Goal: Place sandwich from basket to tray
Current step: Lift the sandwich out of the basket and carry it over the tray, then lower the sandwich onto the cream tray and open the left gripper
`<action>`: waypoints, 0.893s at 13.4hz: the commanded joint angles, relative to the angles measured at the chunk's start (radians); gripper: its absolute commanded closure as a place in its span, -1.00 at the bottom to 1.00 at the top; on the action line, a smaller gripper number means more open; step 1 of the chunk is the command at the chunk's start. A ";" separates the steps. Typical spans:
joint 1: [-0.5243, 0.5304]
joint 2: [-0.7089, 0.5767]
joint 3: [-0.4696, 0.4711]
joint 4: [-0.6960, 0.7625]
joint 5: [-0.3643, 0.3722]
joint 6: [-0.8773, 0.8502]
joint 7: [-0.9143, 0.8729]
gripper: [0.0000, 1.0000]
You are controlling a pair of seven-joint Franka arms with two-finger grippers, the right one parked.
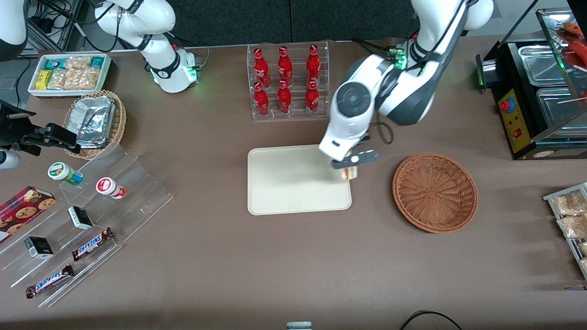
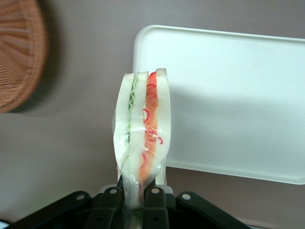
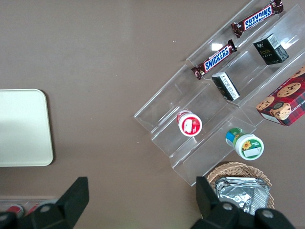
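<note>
Tool [image 1: 350, 170] w/ sandwich [image 1: 350, 173] over tray [image 1: 293, 183] edge, beside basket [image 1: 434, 192].

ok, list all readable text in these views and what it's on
"SNICKERS": on two chocolate bars on the clear stepped display shelf.
Red bottles in the clear rack: white script, too small to read.
Two black boxes, cookie box, two round tubs: print unreadable.
Sandwich, pinched in the gripper above the tray's edge nearest the basket: no text.
</note>
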 commanded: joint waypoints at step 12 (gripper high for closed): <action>-0.132 0.247 0.015 0.089 -0.018 0.317 -0.004 1.00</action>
